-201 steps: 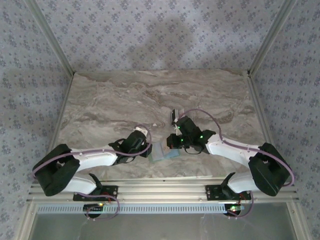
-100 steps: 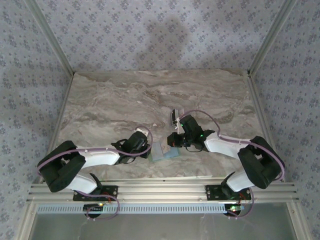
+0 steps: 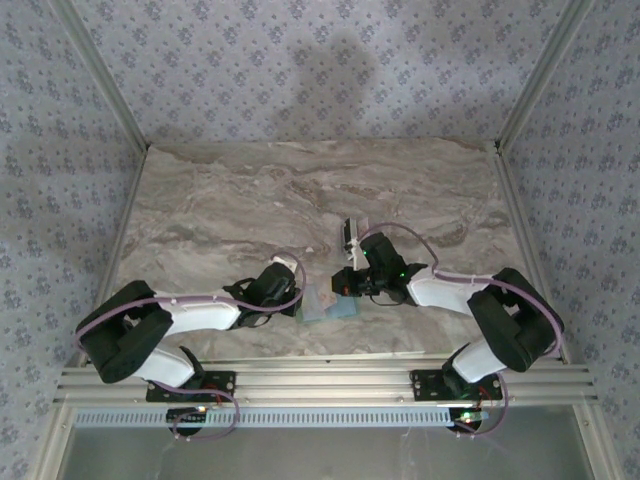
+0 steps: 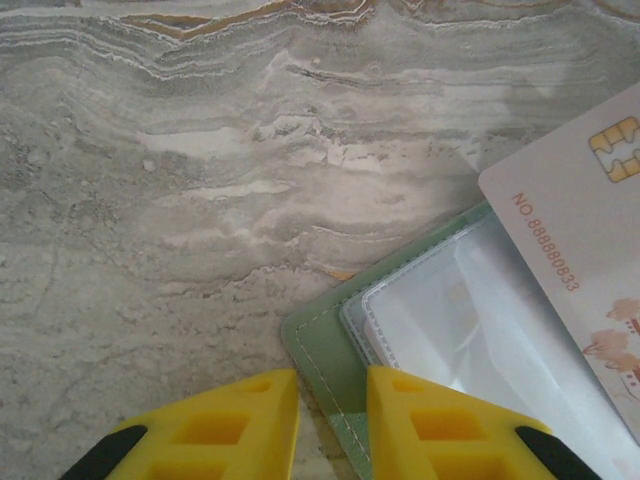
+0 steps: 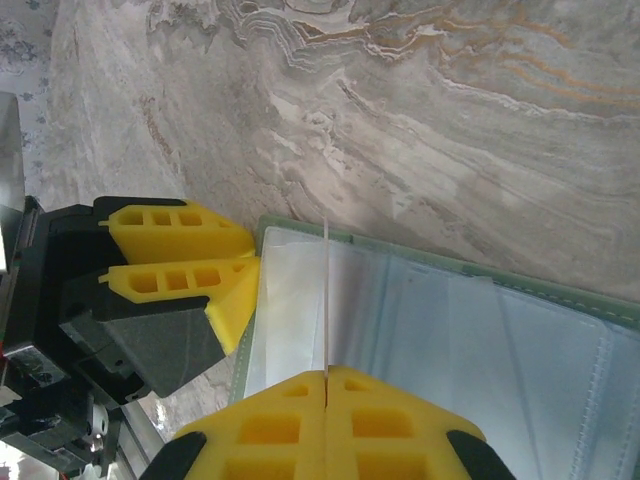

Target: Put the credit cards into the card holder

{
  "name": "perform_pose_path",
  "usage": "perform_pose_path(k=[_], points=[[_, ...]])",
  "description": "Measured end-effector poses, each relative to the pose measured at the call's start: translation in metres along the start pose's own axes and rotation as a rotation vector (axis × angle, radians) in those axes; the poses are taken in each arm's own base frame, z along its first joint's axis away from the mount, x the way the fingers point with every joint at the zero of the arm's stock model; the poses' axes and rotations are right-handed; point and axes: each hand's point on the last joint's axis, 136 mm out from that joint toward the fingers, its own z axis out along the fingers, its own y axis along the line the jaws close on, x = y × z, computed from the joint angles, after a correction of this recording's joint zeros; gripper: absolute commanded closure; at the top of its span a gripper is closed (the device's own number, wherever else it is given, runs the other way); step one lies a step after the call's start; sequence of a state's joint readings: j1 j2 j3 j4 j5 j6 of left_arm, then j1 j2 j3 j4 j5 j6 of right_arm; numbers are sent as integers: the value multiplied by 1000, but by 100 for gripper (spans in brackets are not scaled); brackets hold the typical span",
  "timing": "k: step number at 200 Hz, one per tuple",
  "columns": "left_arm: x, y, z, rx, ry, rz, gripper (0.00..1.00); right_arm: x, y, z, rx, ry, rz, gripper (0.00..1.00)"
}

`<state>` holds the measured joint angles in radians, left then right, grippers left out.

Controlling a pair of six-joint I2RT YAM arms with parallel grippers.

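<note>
Left pincer [image 4: 332, 380] is part open at a corner of the open card holder [image 4: 318, 345], which lies flat near the tabletop's [image 4: 200, 180] front edge. Right pincer [image 5: 327, 378], pressed together, pinches one credit card [image 4: 585, 190] tilted over the holder's clear pocket.

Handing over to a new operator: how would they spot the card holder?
On the marble table, look toward the near edge, between the left gripper and the right gripper. The card holder lies open there: a sage-green bifold with clear pockets, unlike the pale credit card held over it.
</note>
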<state>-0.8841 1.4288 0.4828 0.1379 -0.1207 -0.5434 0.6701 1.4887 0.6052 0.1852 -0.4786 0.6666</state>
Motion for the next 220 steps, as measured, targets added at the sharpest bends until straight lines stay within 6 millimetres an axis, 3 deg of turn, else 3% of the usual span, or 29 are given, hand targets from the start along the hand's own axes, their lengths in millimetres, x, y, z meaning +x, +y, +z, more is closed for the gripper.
perform_pose_path(k=[80,220], points=[[-1,-1,1,3,-6,-1,75,5,-9,7,5,22,36,100],[-1,-2,7,3,-11,-8,78,4,-5,20,-42,21,53,100]])
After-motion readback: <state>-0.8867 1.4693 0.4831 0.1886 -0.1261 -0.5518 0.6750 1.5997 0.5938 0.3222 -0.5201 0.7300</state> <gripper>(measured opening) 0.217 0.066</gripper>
